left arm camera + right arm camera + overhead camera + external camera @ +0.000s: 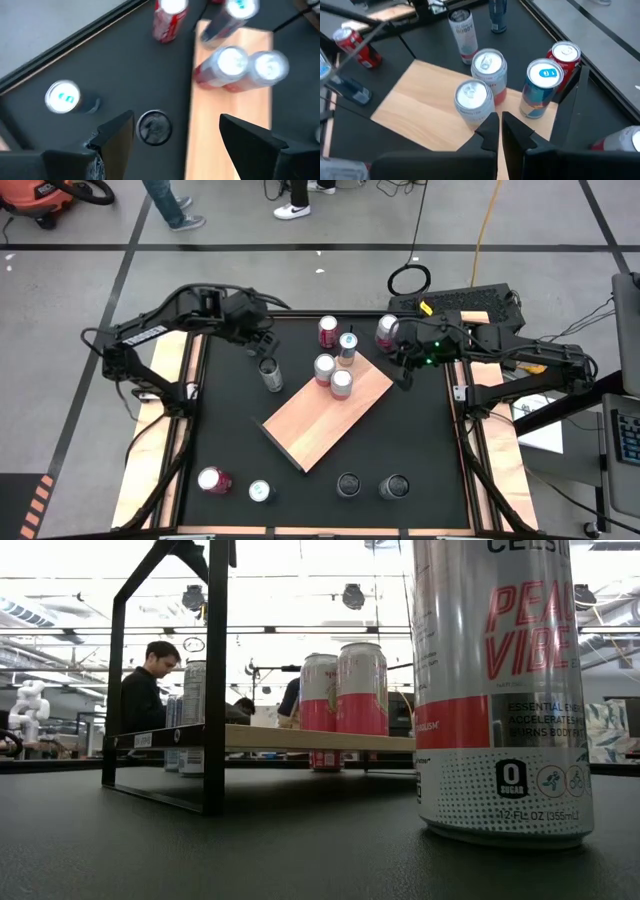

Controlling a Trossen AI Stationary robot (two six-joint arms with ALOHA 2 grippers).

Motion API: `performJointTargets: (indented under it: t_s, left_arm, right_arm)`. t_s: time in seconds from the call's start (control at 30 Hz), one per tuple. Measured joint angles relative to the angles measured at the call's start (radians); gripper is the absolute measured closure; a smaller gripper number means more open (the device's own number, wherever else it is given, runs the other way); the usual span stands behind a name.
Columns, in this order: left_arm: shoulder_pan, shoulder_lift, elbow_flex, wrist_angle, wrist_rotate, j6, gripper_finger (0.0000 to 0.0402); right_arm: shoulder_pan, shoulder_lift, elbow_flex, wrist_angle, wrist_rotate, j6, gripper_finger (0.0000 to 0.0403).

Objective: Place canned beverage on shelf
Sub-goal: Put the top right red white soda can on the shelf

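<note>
You have two silver-and-pink cans standing on the light-brown wooden shelf, while your left gripper hovers with fingers spread and empty over the grey can beside the board, the right gripper clenched on nothing; several cans remain.

A black worktop carries the light-brown wooden shelf at its centre, two silver-and-pink cans standing at the shelf's 12 o'clock end. Directly on the worktop, loose cans stand around 12 o'clock, a grey can at 10 o'clock, and four more along the 6 o'clock edge.
</note>
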Motion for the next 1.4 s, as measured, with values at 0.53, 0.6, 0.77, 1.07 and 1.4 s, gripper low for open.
performJointTargets:
  t_s: [0.53, 0.6, 0.77, 1.07, 1.4]
  left_arm:
    - [0.109, 0.081, -0.001, -0.121, -0.026, -0.091, 0.0108]
    - [0.128, 0.091, 0.001, -0.12, -0.025, -0.091, 0.0108]
    - [0.181, 0.113, 0.0, -0.121, -0.005, -0.083, 0.0108]
    - [0.208, 0.133, 0.0, 0.06, 0.041, 0.056, 0.0108]
    - [0.105, 0.131, 0.0, 0.305, 0.016, 0.128, 0.0107]
  right_arm:
    - [0.0, 0.0, 0.0, -0.016, -0.014, -0.002, 0.0403]
    - [0.0, 0.0, 0.0, -0.016, -0.046, -0.001, 0.0403]
    - [0.0, 0.0, 0.0, -0.017, -0.079, 0.006, 0.0403]
    - [0.0, 0.0, 0.0, -0.031, -0.077, 0.0, 0.0403]
    - [-0.001, -0.006, 0.0, -0.043, -0.046, 0.087, 0.0403]
